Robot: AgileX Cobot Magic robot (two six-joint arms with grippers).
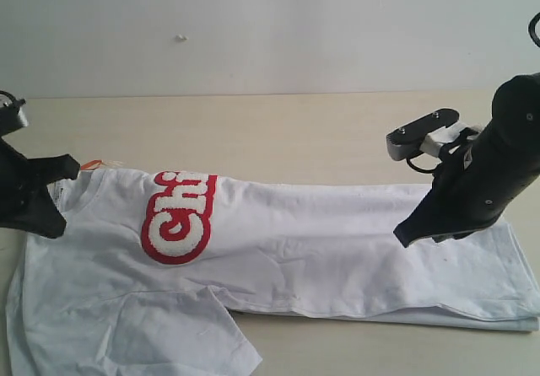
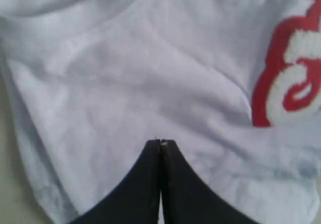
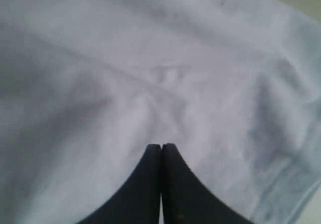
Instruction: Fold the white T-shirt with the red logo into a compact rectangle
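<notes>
The white T-shirt (image 1: 337,233) lies flat on the table, collar to the left, its far side folded in along its length. The fold covers part of the red logo (image 1: 177,216), leaving the letters "Chi" showing. My left gripper (image 1: 52,228) hovers by the collar and shoulder, shut, with nothing between its fingers. In the left wrist view that gripper (image 2: 161,141) points at plain cloth (image 2: 150,73), with the logo (image 2: 291,78) off to one side. Near the hem end hangs my right gripper (image 1: 402,239), also shut and empty. The right wrist view shows its tips (image 3: 161,145) over wrinkled white cloth (image 3: 150,58).
An orange tag loop (image 1: 91,164) sticks out at the collar. A sleeve (image 1: 177,325) spreads toward the front edge. Bare beige table (image 1: 295,131) lies behind the shirt, with a pale wall beyond it.
</notes>
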